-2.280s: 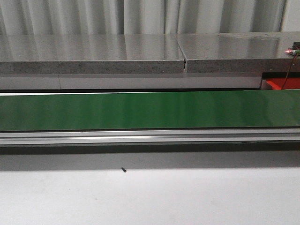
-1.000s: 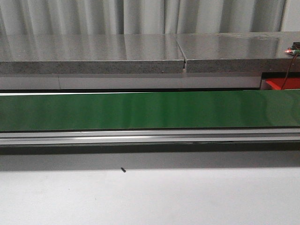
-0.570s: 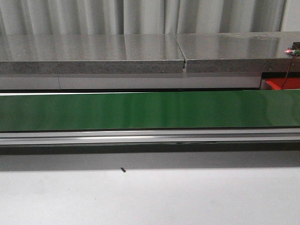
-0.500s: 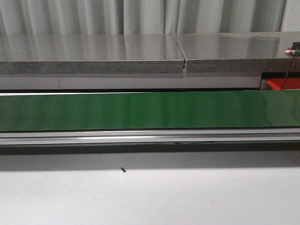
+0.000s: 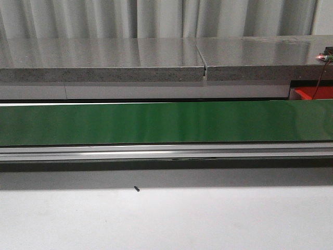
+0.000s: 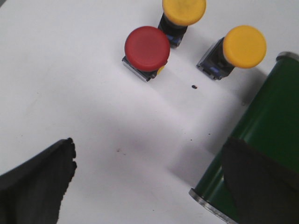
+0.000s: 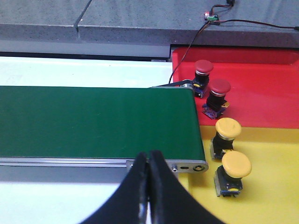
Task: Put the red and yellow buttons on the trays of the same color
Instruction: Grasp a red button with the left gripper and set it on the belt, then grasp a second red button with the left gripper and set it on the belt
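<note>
Even, bright overhead light. Streaky glare on the green belt (image 5: 166, 123) and stone shelf (image 5: 104, 57). Soft shadows beneath the buttons; near fingers (image 6: 35, 186) blurred.

We face the green belt (image 5: 166, 123) low and level; both wrist cameras look down close, sharing its ends.

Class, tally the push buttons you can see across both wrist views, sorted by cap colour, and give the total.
Red buttons: 3 — one on the table, two on the red tray
Yellow buttons: 4 — two on the table, two on the yellow tray
Total: 7
</note>
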Motion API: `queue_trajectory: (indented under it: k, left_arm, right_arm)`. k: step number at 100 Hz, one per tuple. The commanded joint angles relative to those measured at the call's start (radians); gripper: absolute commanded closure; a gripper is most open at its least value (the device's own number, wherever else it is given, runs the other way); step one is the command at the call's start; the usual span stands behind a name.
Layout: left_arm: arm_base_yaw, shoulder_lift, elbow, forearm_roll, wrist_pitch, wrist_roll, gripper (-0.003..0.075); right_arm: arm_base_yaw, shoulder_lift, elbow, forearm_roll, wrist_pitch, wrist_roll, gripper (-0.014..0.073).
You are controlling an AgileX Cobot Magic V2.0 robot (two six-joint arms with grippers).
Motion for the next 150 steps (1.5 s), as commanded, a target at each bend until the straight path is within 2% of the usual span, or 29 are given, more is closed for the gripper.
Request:
queue_trajectory:
  k: [1, 20, 94, 106, 124, 132, 139, 150]
  left_arm:
    - [0.004, 0.006, -0.043, -0.008, -0.045, 0.069, 0.0104]
    - [0.004, 0.086, -0.086, -0.008, -0.076, 0.186, 0.0104]
    - [-0.004, 0.258, -0.107, 0.003, -0.361, 0.190, 0.0108]
    - [-0.013, 0.276, -0.107, 0.003, -0.392, 0.190, 0.0179]
    - [-0.023, 0.278, -0.107, 0.003, -0.421, 0.190, 0.0429]
    - [-0.023, 0.278, -0.107, 0.003, -0.419, 0.190, 0.0505]
    - [-0.023, 0.278, -0.107, 0.003, -0.410, 0.190, 0.0553]
    - [-0.021, 0.267, -0.107, 0.003, -0.377, 0.190, 0.0584]
  right_arm:
    - [0.003, 0.001, -0.024, 0.006, -0.071, -0.008, 0.0661]
    - [0.003, 0.001, -0.024, 0.006, -0.071, -0.008, 0.0661]
    - [0.003, 0.001, -0.024, 0.006, -0.071, -0.008, 0.0661]
    - [0.003, 0.001, -0.024, 0.006, -0.071, -0.008, 0.0661]
    - [0.003, 0.001, -0.024, 0.006, -0.071, -0.008, 0.0661]
    - [0.003, 0.001, -0.024, 0.006, -0.071, -0.008, 0.0661]
    - [0.003, 0.001, -0.024, 0.006, -0.071, -0.008, 0.0661]
    - [0.003, 0.001, -0.024, 0.006, -0.071, -0.008, 0.0661]
